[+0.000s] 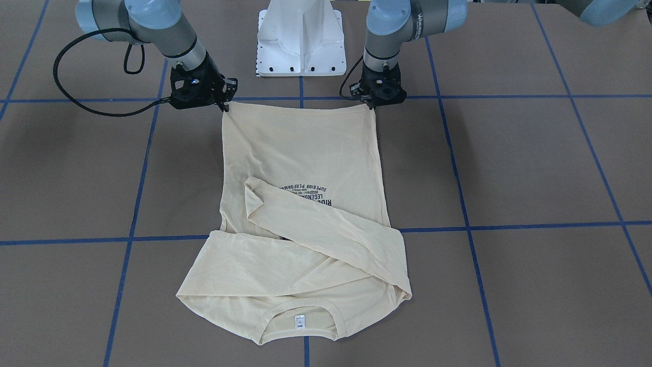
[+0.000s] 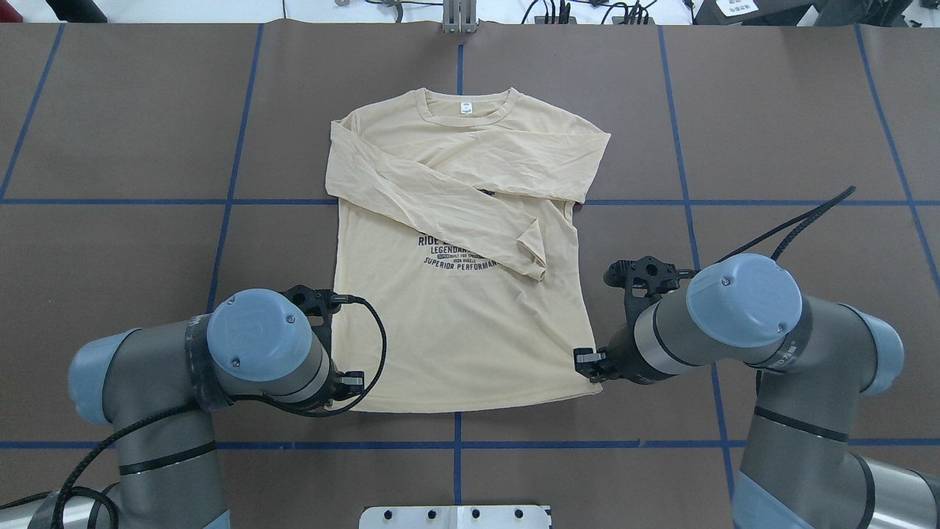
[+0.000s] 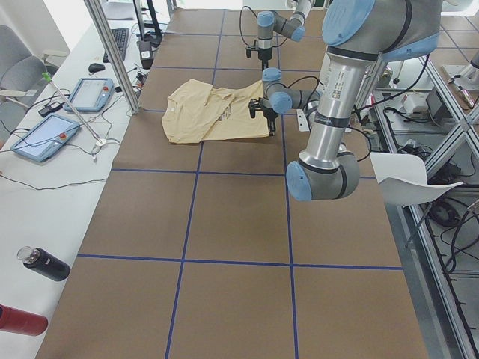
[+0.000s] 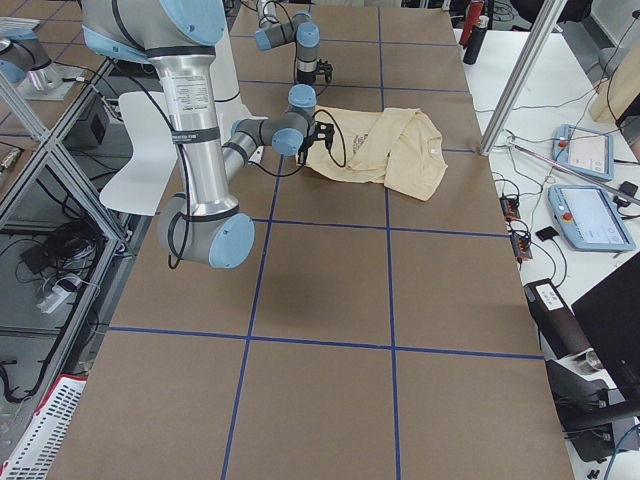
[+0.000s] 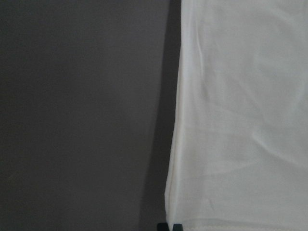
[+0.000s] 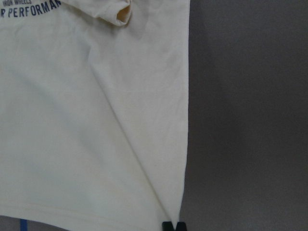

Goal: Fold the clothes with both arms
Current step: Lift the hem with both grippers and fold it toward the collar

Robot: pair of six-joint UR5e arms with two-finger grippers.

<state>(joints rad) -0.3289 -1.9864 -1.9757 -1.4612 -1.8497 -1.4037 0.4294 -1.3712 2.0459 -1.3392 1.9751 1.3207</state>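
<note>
overhead+front: steep, opposed, share T-shirt (image 2: 455, 323) | sides: far, table (image 3: 239, 224) ends | wrists: close, hem corners

Beside the brown table (image 3: 232, 247) (blue-taped grid) lie two blue-edged tablets (image 3: 93, 93) and a black bottle (image 3: 45, 264).

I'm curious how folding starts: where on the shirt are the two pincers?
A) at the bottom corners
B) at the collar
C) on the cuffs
A: the left pincer and right pincer each pinch a bottom corner of the shirt.
</note>
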